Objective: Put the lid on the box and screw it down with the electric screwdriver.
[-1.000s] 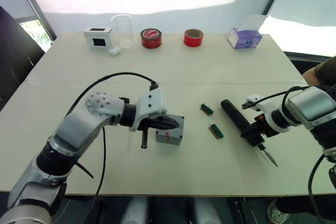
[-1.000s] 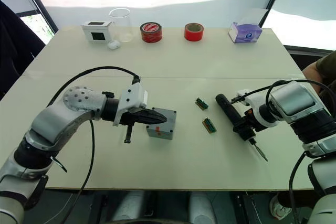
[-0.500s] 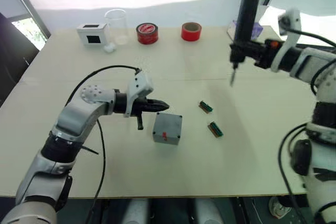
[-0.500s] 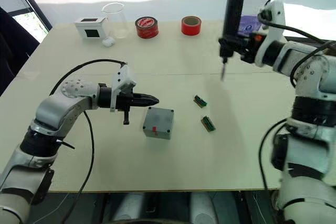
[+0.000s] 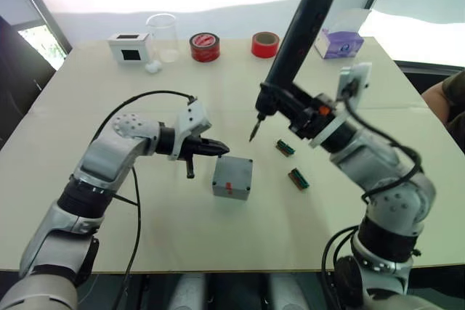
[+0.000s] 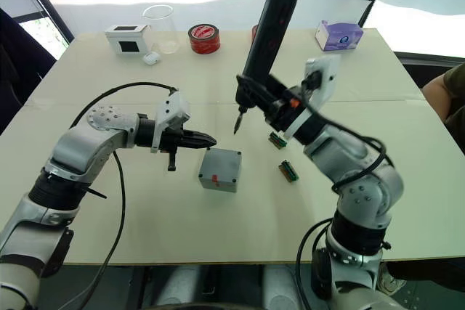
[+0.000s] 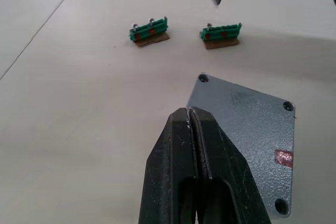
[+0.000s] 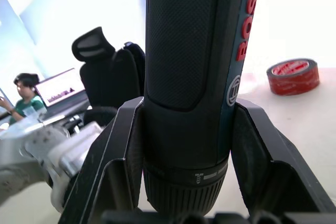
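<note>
The electric screwdriver (image 5: 290, 49) is clamped between the two fingers of the right gripper (image 8: 184, 129), held in the air above the table (image 5: 218, 252). It is a thick black cylinder with red lettering along its side. Its long axis runs nearly upright, leaning so the butt end tilts up and away toward the far right while the thin metal bit (image 5: 253, 133) points down and to the robot's left, hanging above and just beyond the box (image 5: 232, 178) without touching it.

The box sits on the table near its middle, grey, square, with a small red mark on its near face. The lid (image 7: 247, 129) lies flat on top of it, with screw holes showing at the corners; whether any screws sit in them is hard to tell.

The left gripper (image 5: 216, 149) has its fingers pressed together with nothing between them, its tip just beside the box's far-left corner. Two small green screw holders (image 5: 292, 165) lie on the table to the right of the box.
</note>
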